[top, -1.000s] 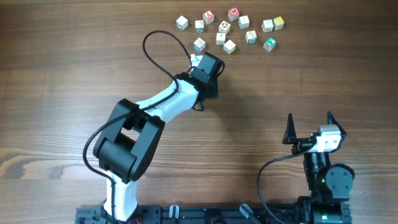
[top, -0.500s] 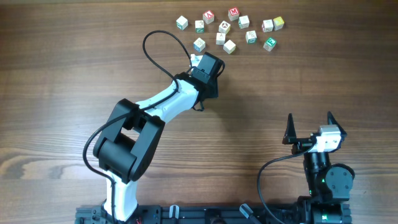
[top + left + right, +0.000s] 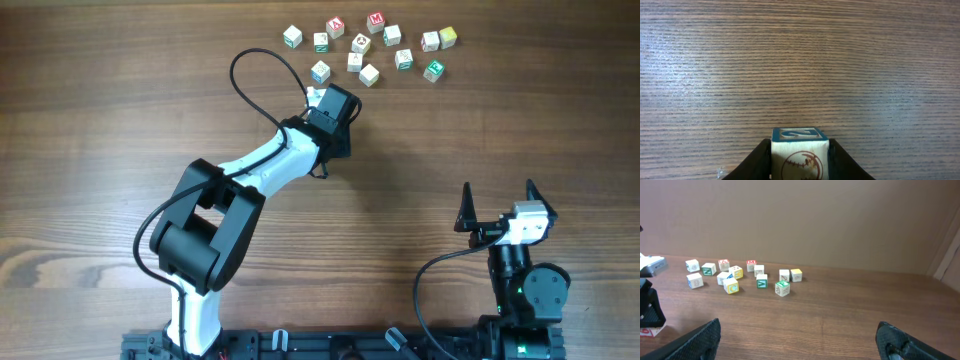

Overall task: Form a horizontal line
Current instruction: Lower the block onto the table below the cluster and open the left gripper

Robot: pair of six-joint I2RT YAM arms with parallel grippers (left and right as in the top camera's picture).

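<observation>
The left gripper clamped a cube, likely to line it up clear of the cluster. The right gripper hung open.

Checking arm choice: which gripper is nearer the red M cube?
Left. The left gripper sits nearby, short and left of the red M cube; the right gripper is far off, front-right.

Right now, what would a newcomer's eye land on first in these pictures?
The scatter of letter cubes at the far side of the table draws the eye first. Next, the left arm stretches toward them, jaws closed on one cube with a teal-edged top and a red baseball drawing. The right arm sits near right, jaws wide open.
</observation>
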